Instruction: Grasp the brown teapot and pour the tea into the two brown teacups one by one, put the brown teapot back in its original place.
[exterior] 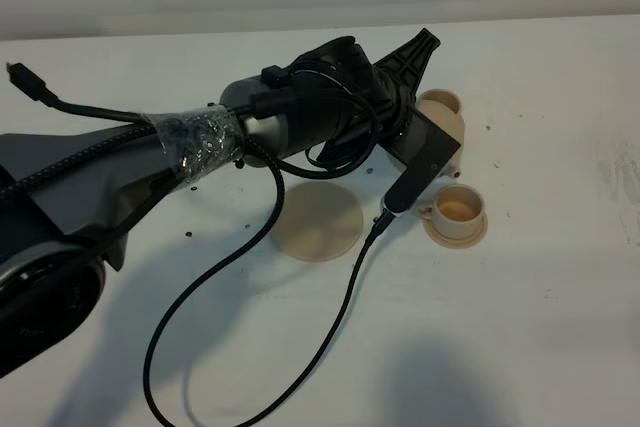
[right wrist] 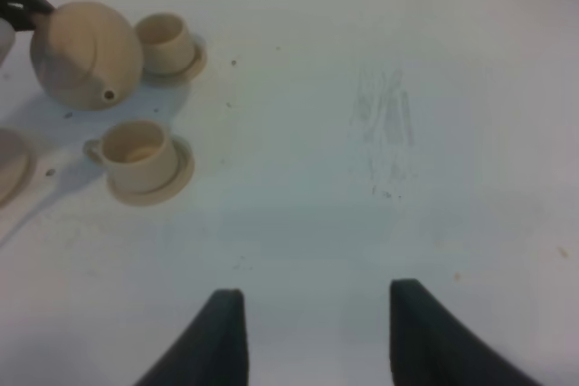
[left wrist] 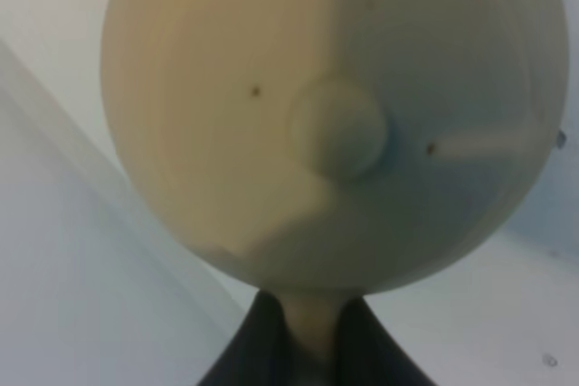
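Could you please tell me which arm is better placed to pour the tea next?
Left. The left end effector is shut on the brown teapot beside both teacups; the right end effector is open, empty, away from them.

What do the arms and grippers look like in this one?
The left arm is dark grey and black, with crinkled clear tape round it and a loose black cable trailing. A flat black camera box sits at its wrist. Left gripper and right gripper have dark, tapering fingers.
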Controlling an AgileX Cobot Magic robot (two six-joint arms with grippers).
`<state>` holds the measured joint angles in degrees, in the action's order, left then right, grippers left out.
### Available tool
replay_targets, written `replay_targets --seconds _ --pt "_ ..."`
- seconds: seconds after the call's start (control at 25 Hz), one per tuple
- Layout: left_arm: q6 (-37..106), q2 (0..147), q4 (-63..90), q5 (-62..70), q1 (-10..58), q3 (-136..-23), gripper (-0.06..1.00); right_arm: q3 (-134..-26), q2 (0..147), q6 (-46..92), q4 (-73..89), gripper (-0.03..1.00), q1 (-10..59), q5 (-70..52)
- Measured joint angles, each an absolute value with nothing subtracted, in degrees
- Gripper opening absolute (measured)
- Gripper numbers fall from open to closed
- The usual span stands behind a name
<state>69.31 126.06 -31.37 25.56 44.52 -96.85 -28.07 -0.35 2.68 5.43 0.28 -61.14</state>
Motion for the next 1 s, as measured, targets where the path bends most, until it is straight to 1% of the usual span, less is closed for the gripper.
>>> replay_targets --seconds 0.48,1.0 --pt "68.42 126.59 -38.94 25.44 45.89 -96.85 0.11 -28.07 -0.35 2.68 5.43 0.4 0.28 -61.14" --pt "67.6 127.2 -43.9 25.3 46.92 -96.85 0.1 -28.07 -0.35 2.68 5.43 0.4 0.28 -61.14"
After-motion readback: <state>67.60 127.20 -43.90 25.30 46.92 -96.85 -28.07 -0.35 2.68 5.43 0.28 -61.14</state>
